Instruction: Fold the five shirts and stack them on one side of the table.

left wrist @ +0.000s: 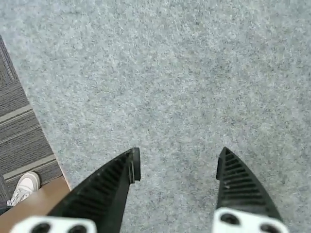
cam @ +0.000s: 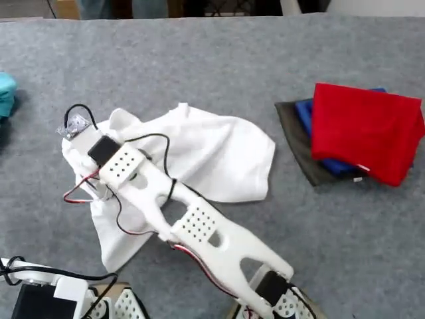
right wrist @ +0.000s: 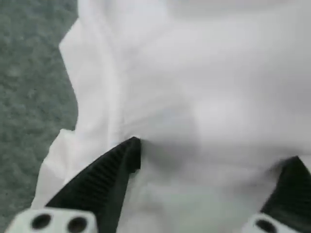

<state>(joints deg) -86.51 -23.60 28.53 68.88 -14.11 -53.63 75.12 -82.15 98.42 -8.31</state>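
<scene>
Right arm over the crumpled white shirt (cam: 219, 149), which is lying left of centre on the grey table (cam: 219, 46). The right gripper (right wrist: 213, 156) is hanging close over the cloth near the shirt's left end, its fingers spread and grasping nothing. Whether they are touching the fabric cannot be told. The left gripper (left wrist: 179, 158) is hanging over bare table near the table's edge, its fingers likewise released and empty.

Risks, as judged: the right gripper's fingers are standing over a bunched, layered part. A closure here is likely to catch one layer only, or too many, and a lift would then be dragging the shirt into a tighter heap rather than spreading it. The right arm and its loose wires (cam: 167, 156) are lying across the cloth, so a pull toward the base is at risk of snagging the fabric or pinning it under the arm.

Surroundings: a stack of folded garments is sitting at the right side, well apart from the white shirt, with a red shirt (cam: 362, 129) on top, a blue shirt (cam: 305, 113) beneath and a dark shirt (cam: 292, 136) lowest. A teal shirt (cam: 5, 93) is lying at the left edge, partly in view. The right arm itself is the main obstruction over the white shirt.
</scene>
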